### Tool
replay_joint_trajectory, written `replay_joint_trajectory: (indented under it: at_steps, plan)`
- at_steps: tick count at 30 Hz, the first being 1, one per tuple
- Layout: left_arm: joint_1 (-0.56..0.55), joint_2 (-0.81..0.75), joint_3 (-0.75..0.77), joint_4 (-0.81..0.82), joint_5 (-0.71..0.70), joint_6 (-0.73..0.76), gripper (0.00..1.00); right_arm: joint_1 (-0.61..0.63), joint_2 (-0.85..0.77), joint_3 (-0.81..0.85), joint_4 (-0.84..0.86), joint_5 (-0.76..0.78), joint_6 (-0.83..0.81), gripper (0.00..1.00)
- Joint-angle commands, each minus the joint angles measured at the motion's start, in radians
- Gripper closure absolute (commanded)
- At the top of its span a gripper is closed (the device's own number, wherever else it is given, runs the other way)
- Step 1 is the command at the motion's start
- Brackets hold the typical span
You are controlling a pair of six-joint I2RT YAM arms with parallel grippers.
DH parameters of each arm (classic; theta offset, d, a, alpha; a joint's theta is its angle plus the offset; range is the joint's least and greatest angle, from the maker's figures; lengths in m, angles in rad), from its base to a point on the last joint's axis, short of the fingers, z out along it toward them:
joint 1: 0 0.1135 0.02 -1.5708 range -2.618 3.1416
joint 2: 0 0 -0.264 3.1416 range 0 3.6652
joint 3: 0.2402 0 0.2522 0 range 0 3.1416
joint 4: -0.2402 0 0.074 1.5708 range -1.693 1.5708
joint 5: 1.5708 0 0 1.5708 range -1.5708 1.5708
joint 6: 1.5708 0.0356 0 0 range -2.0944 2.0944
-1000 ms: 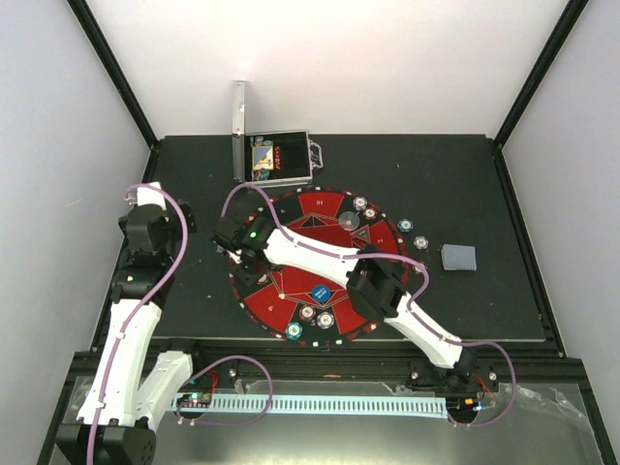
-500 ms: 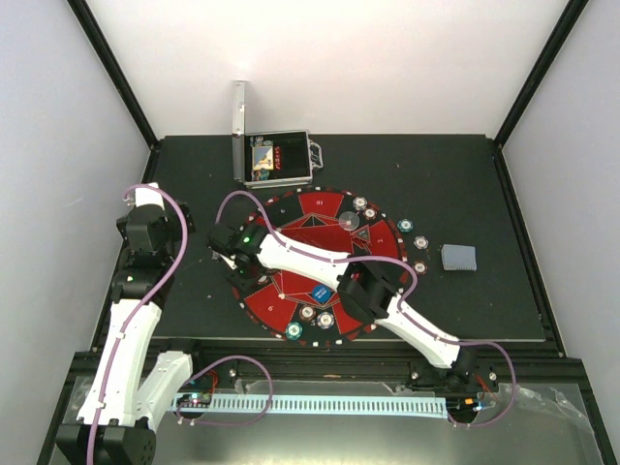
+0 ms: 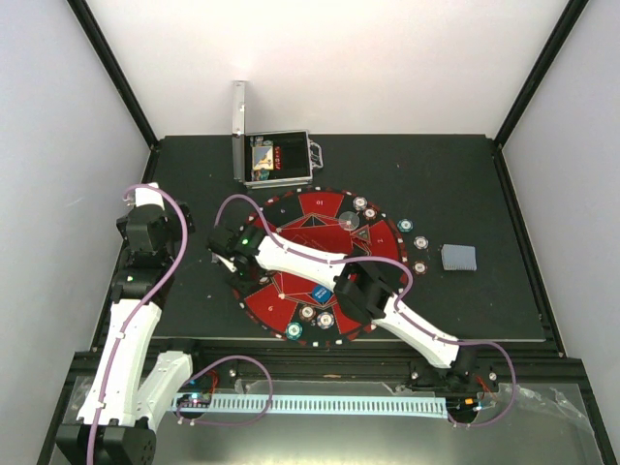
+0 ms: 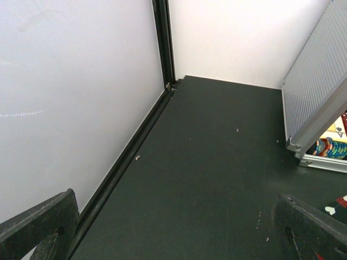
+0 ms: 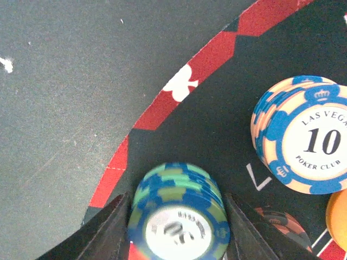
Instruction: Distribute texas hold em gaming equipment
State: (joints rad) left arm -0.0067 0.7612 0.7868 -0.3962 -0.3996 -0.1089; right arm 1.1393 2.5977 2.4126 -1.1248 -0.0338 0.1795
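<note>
Teal chip stack (image 5: 179, 216), edged in green and blue stripes, sat on the black outer band of the round red-and-black mat (image 5: 217, 130), just inside the red rim at the mat's left edge. The right tool (image 3: 226, 258) was clenched on it. In the wrist view its two dark fingers (image 5: 108, 235) lay flat against the stack's left and right sides, with no gap showing. Farther in on the mat stood a whitish-and-blue chip stack (image 5: 303, 143) marked 10, near the teal one but not touching it. A brown-red chip (image 5: 274, 219) lay flat to the right of the teal stack, partly hidden by the tool's right finger. An orange disc (image 5: 339, 214) showed at the right border, cut off.

From above, the right arm stretched across the whole mat from its base to the left rim. Single chips (image 3: 404, 225) dotted the mat's right rim, and three further chips (image 3: 307, 313) lay at its near edge. The grey-blue playing cards (image 3: 458, 257) rested on the dark worktop (image 3: 484, 184), right of the mat and apart from it. The silver metal case (image 3: 278, 160) stood open behind the mat, lid upright, with coloured chips (image 4: 331, 147) inside.

The left tool (image 4: 173, 230) hung released, fingers spread wide and holding nothing, above the worktop near the left wall (image 4: 70, 97), well apart from the mat.
</note>
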Motion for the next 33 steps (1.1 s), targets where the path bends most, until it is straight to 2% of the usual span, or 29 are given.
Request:
replay_joint_trajectory:
  at_steps: [1,5,11,16,20,24,27,30,33]
  plan:
    - [0.007,0.000,0.034,-0.010,-0.005,-0.005,0.01,0.004,0.012,0.040,-0.005,-0.012,-0.020,0.51]
    - [0.007,0.001,0.033,-0.008,-0.002,-0.005,0.01,0.004,0.009,0.041,0.000,-0.014,-0.027,0.43]
    - [0.007,-0.002,0.034,-0.007,0.000,-0.005,0.01,0.005,-0.035,0.047,0.016,-0.045,-0.029,0.42]
    - [0.007,-0.024,0.029,-0.001,-0.016,-0.006,0.01,0.005,-0.136,0.022,0.049,-0.056,-0.027,0.37]
    - [0.006,-0.056,0.019,0.013,-0.025,-0.012,0.01,-0.003,-0.268,-0.068,0.063,-0.047,-0.009,0.32]
    - [0.005,-0.067,0.011,0.024,0.009,-0.002,0.01,-0.033,-0.459,-0.306,0.114,-0.009,0.013,0.29]
    - [0.003,-0.053,0.013,0.025,0.049,0.012,0.01,-0.107,-0.639,-0.532,0.194,0.013,0.044,0.24]
    - [0.001,-0.038,0.017,0.021,0.071,0.014,0.01,-0.231,-0.803,-0.743,0.243,0.065,0.081,0.20]
    - [-0.003,-0.036,0.016,0.025,0.084,0.015,0.01,-0.425,-0.898,-0.928,0.267,0.104,0.129,0.19]
